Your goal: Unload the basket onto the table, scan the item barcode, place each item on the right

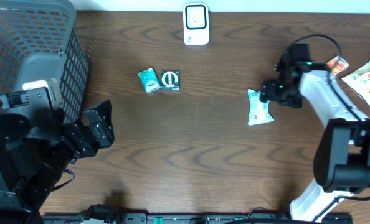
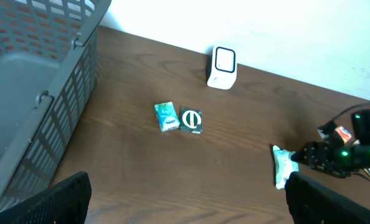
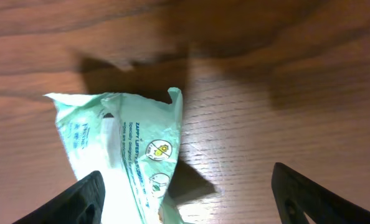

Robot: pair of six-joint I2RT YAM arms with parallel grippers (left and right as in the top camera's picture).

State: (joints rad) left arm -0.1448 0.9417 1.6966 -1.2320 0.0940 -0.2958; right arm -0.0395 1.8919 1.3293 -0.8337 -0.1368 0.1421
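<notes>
The pale green packet [image 1: 258, 107] lies flat on the dark wooden table [image 1: 191, 162], out toward 3 o'clock from the table's middle in the overhead view, its crumpled top end pointing to 12 o'clock. The right wrist view shows small printing and round symbols on its face; no barcode can be made out. The right gripper [image 1: 269, 93] sits just at the packet's 2 o'clock side, its fingers spread wide. In the wrist view one dark finger [image 3: 79, 199] stands at the packet's 9 o'clock edge and the other well off at 3 o'clock over bare wood, so nothing is pinched. The white scanner [image 1: 196, 25] stands upright at the table's 12 o'clock edge, well apart from the packet. Near the middle, a teal box [image 1: 148, 80] and a dark green box [image 1: 170, 80] lie touching side by side. Two more snack packets [image 1: 369, 71] rest at the 2 o'clock corner, behind the right arm. The left gripper [image 1: 107, 124] hangs at about 8 o'clock with its fingers fully spread and nothing between them, beside the grey mesh basket [image 1: 79, 62] that fills the 10 o'clock corner.
</notes>
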